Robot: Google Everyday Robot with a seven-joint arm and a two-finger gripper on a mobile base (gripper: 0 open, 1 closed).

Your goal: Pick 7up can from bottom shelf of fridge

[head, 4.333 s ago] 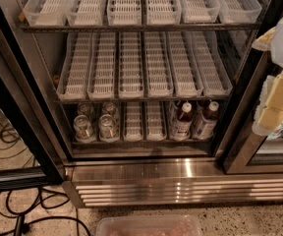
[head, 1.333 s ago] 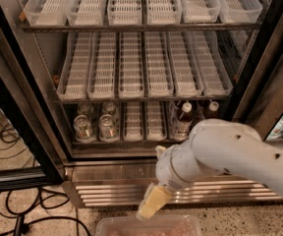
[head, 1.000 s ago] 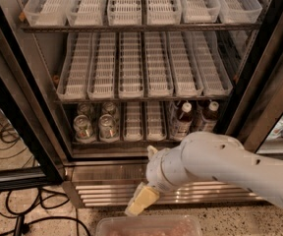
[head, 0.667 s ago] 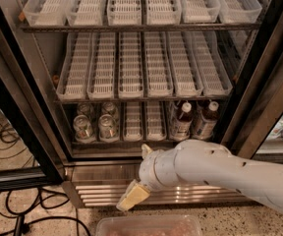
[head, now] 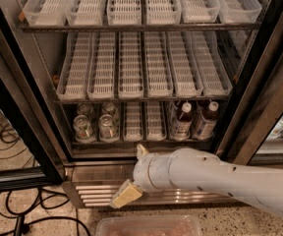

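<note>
Pincer [head: 126, 195] (holding nothing) hangs before the base grille [head: 93, 192].

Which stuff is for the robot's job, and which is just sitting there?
For the job: 7up can, bottom shelf, fridge, gripper low in front of the fridge.
Just there: bottles, floor cables, tub.

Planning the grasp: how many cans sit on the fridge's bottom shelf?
4 cans: two in front, two behind, at left; more may be hidden. The gripper hangs below, before the grille.
</note>
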